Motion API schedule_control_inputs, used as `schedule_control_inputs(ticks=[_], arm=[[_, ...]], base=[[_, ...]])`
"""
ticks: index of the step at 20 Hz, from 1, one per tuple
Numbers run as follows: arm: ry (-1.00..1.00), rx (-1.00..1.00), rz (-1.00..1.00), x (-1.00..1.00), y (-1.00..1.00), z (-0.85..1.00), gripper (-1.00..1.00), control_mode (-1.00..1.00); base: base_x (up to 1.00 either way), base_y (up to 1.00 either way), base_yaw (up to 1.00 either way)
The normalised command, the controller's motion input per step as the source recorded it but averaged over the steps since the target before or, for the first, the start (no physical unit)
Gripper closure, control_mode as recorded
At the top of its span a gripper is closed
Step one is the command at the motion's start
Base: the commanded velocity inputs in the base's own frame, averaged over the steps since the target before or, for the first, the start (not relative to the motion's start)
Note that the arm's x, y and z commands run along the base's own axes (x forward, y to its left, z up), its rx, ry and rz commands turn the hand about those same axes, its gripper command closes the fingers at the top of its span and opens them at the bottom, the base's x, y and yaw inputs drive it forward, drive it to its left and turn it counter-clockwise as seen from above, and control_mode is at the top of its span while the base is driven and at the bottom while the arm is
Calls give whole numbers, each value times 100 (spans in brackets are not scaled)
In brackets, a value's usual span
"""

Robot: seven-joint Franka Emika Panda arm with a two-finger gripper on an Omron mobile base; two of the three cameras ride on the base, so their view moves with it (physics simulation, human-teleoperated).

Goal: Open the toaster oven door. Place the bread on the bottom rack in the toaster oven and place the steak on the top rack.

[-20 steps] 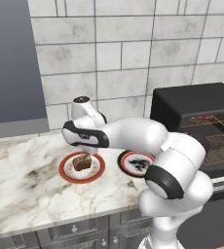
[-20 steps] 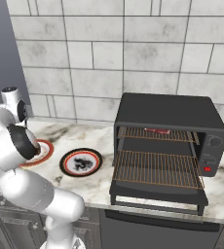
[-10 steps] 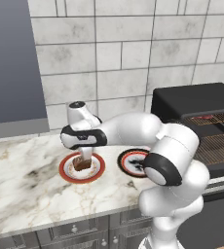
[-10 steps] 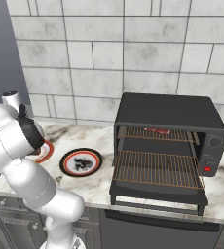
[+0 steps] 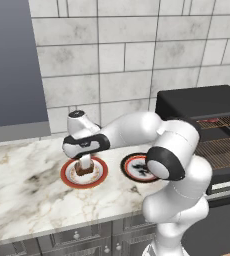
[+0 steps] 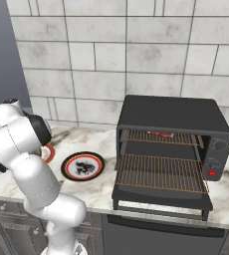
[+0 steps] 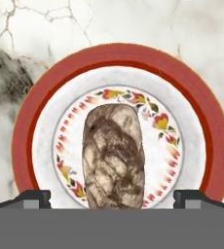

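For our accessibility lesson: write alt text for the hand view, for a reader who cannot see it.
A brown, dark-crusted bread lies lengthwise in the middle of a red-rimmed plate on a marble counter, seen from straight above. The two dark fingers stand wide apart, one to each side of the bread, not touching it.

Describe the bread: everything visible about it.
The bread is a small oblong loaf, brown with a dark, mottled, scored crust. It lies flat at the middle of a red-rimmed plate with a floral ring, on the marble counter. The open gripper hangs directly over it, one fingertip on either side; no contact is visible.
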Motion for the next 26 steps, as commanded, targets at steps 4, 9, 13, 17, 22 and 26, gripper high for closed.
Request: schedule_control_inputs(ticks=[4,9,13,17,22,26], arm=[[0,0,-8,4,8,-27,-100,-100],[0,0,-6,7,9,-25,-100,-100],[0,0,-3,6,1,-17,-100,-100],[0,0,0,3,0,-11,-100,-100],[0,0,0,0,0,-22,-100,-100],[0,-1,0,-6,-4,-28,-100,-100]], base=[[0,0,0],[0,0,0],[0,0,0],[0,0,0],[0,0,0],[0,0,0]])
